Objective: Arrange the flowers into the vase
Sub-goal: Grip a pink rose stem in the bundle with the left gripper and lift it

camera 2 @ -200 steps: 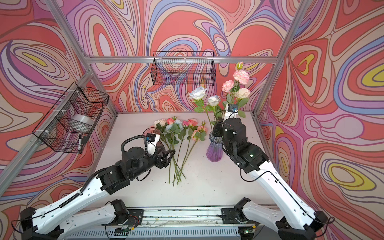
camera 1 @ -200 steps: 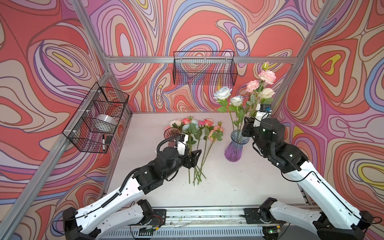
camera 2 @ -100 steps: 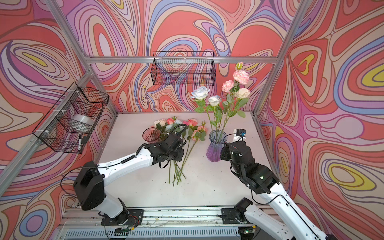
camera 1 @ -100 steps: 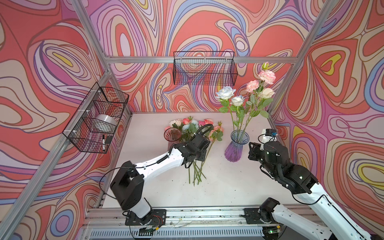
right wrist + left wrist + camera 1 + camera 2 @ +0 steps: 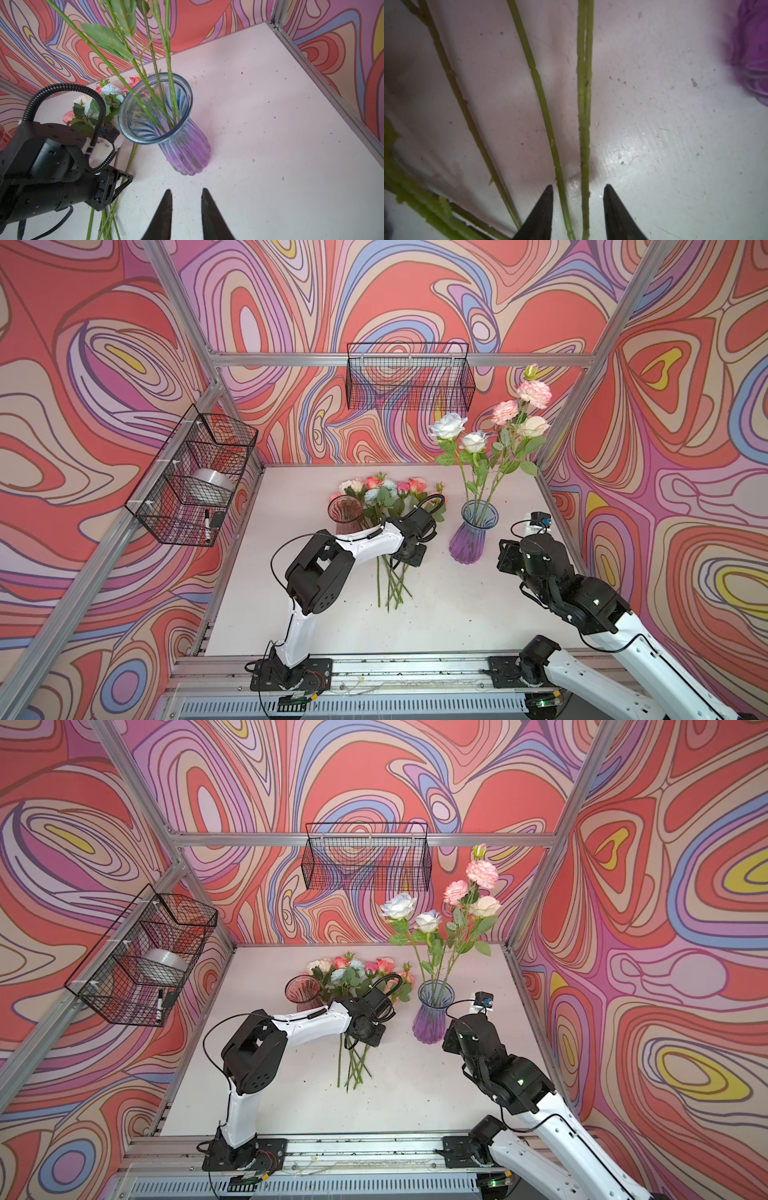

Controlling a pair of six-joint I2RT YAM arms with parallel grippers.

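The vase (image 5: pixel 473 537) is ribbed glass with a flared rim, blue up top and fading to purple at the base, and it stands upright on the scuffed, speckled white tabletop (image 5: pixel 457 614). It holds a few of the flowers (image 5: pixel 484 435): skinny green stems, pale blue-white roses, frilly pink carnations and a cream one. The loose bunch (image 5: pixel 384 497) lies flat on the tabletop, with its heads just beside a pinkish-red glass vase (image 5: pixel 345 512). The left gripper (image 5: pixel 578 187) is right down over the bare stems, jaws apart with two stems between them and not pinched. The right gripper (image 5: pixel 187 190) is near the purple vase, jaws slightly apart and empty. The black wire basket (image 5: pixel 166 506) on the side wall holds a shiny roll (image 5: pixel 208 483) and a marker (image 5: pixel 206 526).
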